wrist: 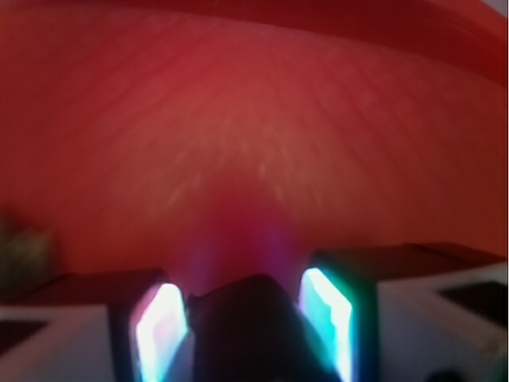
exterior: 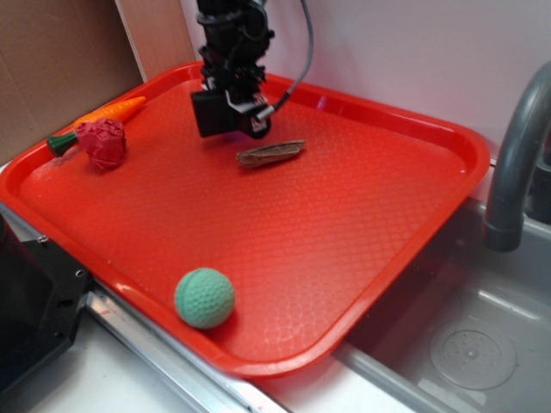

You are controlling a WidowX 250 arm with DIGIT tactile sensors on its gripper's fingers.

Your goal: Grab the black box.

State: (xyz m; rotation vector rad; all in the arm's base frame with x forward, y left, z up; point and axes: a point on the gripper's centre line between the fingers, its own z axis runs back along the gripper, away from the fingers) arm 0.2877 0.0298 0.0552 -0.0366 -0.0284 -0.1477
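The black box (exterior: 212, 114) is a small matte black block at the far side of the red tray (exterior: 413, 215). My black gripper (exterior: 231, 110) reaches down from above and is shut on it, seemingly a little above the tray floor. In the wrist view the box (wrist: 248, 330) is a dark, blurred shape between my two glowing finger pads (wrist: 328, 314), which press on its sides, with the red tray floor (wrist: 254, 143) beyond. The gripper (wrist: 242, 318) fills the bottom of that view.
A brown elongated piece (exterior: 270, 153) lies just right of the gripper. A dark red ball (exterior: 103, 142) and a toy carrot (exterior: 112, 112) lie at the tray's left. A green ball (exterior: 205, 298) sits near the front rim. A grey faucet (exterior: 516, 155) and a sink (exterior: 469, 344) are to the right.
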